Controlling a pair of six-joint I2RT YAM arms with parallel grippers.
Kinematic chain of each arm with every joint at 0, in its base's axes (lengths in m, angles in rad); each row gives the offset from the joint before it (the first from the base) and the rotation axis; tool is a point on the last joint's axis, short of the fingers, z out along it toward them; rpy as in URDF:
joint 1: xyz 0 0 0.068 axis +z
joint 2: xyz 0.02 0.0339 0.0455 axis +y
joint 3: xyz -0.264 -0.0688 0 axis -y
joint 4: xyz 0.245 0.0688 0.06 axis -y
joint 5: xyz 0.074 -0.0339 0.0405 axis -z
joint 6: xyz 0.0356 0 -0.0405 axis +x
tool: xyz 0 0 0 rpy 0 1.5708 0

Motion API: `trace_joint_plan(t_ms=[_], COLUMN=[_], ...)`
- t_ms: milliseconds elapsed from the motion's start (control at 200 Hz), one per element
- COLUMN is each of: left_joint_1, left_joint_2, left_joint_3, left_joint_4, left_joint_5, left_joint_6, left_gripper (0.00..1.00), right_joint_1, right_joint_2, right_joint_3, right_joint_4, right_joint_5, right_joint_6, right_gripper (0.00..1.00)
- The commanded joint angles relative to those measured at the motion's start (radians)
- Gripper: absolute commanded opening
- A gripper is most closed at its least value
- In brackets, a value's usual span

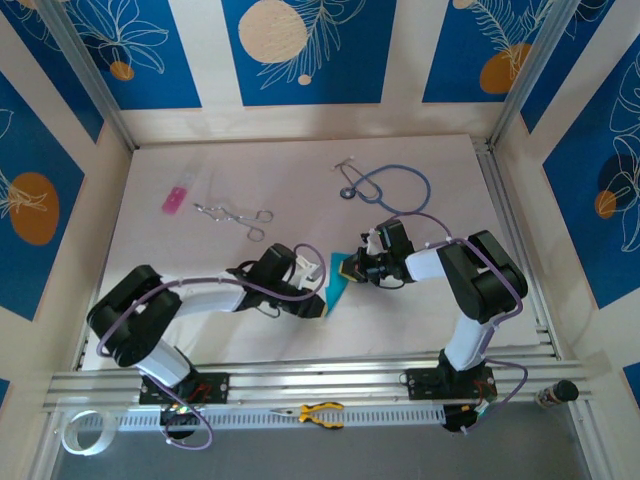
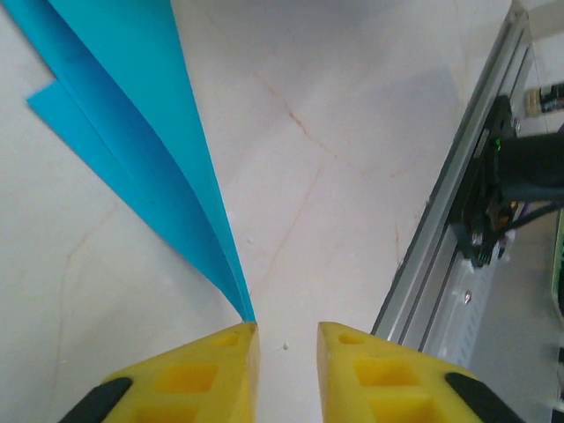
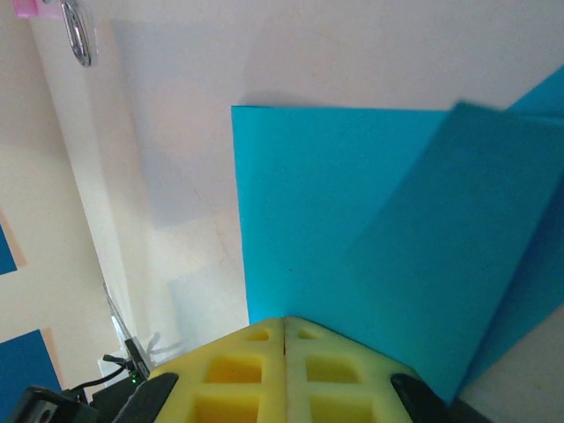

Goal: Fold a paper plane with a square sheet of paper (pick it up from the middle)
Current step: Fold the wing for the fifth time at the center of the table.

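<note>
Around the middle of the table [image 1: 390, 330]: our paper [image 2: 150, 132] tapers to a tip at the left gripper [image 2: 286, 339], jaws apart; right gripper [image 3: 284, 322] closed over it.

Across the lower frame, left arm [image 1: 165, 315] and right arm [image 1: 475, 285]: white links, chunky black joints, purple cables [image 1: 200, 283] looping alongside. Up close, left gripper [image 2: 286, 339] and right gripper [image 3: 284, 322] show yellow fingers [image 2: 194, 379], square recesses, black corner trim.
</note>
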Motion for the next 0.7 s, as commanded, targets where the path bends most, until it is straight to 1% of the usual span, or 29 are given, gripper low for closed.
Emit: trace_joint_plan(t_ms=[0, 115, 230, 435, 695], left_joint_1=[0.006, 0.004, 0.003, 0.001, 0.001], left_joint_2=[-0.008, 0.050, 0.121, 0.211, 0.266], left_joint_3=[0.037, 0.115, 0.197, 0.250, 0.276], left_joint_4=[0.024, 0.071, 0.064, 0.036, 0.065], left_joint_5=[-0.053, -0.010, 0.007, -0.030, -0.051], left_joint_6=[-0.061, -0.102, -0.111, -0.112, -0.113], left_gripper=[0.19, 0.14, 0.11, 0.06, 0.06], right_joint_1=[-0.001, -0.001, 0.000, 0.000, 0.001], right_joint_2=[0.032, 0.032, 0.033, 0.028, 0.028], right_joint_3=[-0.010, -0.008, -0.006, -0.009, -0.012], right_joint_4=[-0.081, -0.084, -0.081, -0.081, -0.076], right_joint_5=[0.092, 0.092, 0.091, 0.086, 0.084], right_joint_6=[-0.027, -0.028, -0.028, -0.025, -0.023], right_gripper=[0.04, 0.04, 0.04, 0.04, 0.04])
